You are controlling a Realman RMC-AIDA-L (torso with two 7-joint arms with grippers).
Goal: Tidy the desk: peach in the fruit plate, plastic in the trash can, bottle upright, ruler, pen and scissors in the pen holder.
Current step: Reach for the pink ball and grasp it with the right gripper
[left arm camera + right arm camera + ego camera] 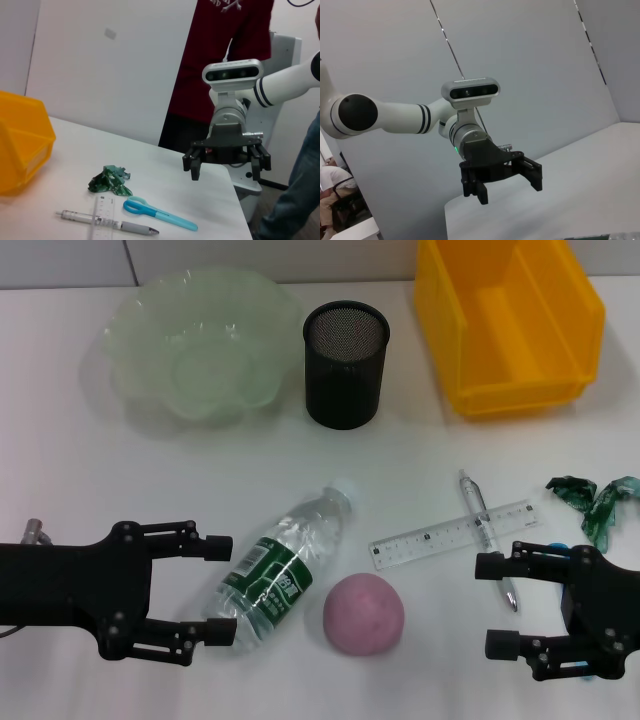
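White table (80, 480); spread right gripper (497, 605) hides scissors (159, 213); left gripper (218, 588) spread.

The robot's left gripper (502, 183), seen from the right wrist, hangs above the white tabletop (560, 190) with its black jaws spread apart and nothing between them. A grey camera (470, 90) sits on the wrist above it, at the end of a white arm (395, 117), against a grey panelled wall (530, 60).
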